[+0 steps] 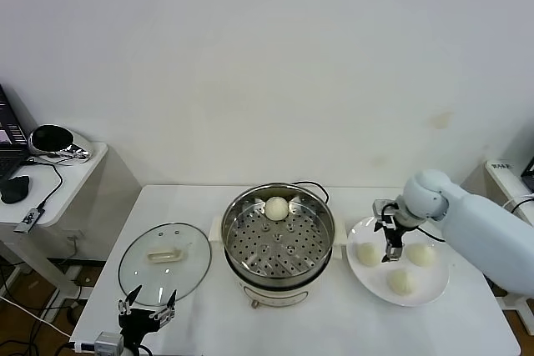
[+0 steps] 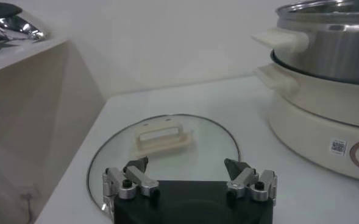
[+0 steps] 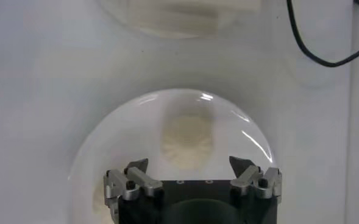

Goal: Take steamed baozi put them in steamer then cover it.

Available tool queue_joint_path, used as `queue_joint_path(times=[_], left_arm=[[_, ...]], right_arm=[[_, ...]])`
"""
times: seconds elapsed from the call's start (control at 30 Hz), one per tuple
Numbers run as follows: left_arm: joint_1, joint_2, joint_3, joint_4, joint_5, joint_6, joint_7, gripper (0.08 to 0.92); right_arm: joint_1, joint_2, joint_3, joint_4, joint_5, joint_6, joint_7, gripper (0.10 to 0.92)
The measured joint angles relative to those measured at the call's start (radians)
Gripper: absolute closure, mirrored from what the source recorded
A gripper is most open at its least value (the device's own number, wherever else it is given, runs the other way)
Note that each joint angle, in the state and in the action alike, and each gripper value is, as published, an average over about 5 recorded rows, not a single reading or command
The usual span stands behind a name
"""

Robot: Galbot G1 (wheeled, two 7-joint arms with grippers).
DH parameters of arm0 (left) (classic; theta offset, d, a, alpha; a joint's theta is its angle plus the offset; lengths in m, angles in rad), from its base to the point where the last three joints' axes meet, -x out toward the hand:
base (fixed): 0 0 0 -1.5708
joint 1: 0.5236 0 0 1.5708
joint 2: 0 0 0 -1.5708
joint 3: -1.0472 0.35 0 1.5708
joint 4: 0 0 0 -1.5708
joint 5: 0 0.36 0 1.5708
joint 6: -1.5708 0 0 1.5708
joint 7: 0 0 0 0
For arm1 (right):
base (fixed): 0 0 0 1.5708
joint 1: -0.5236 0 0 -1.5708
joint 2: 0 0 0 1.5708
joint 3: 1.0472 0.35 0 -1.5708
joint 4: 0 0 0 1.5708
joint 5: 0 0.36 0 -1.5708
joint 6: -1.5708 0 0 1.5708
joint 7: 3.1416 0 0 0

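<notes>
Across the white bench [image 1: 200, 323], your right hand [image 1: 392, 241] hung with fingers apart over the plate [image 1: 434, 293], aligned above a bun [image 3: 187, 140] for grasping.

One cream-white baozi [image 1: 277, 208] sits at the far side of the open steel steamer [image 1: 279, 236]. Three more [image 1: 366, 253] [image 1: 420, 254] [image 1: 402, 281] lie to its right. The glass cover [image 1: 163, 260] lies flat, handle up, left of the steamer.

Uncovered steamer [image 1: 279, 238], unobstructed from above
</notes>
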Motion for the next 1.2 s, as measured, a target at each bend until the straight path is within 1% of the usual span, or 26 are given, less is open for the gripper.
queue_joint_path(times=[0.47, 1.2], left_arm=[[-0.008, -0.001, 0.002, 0.01, 0.003, 0.005, 0.003, 0.177], [-0.004, -0.005, 0.006, 0.009, 0.004, 0.004, 0.011, 0.177]], right_arm=[[-0.029, 0.072, 0.012, -0.076, -0.041, 0.016, 0.038, 0.203], [-0.057, 0.099, 0.021, -0.124, -0.067, 0.019, 0.062, 0.203]])
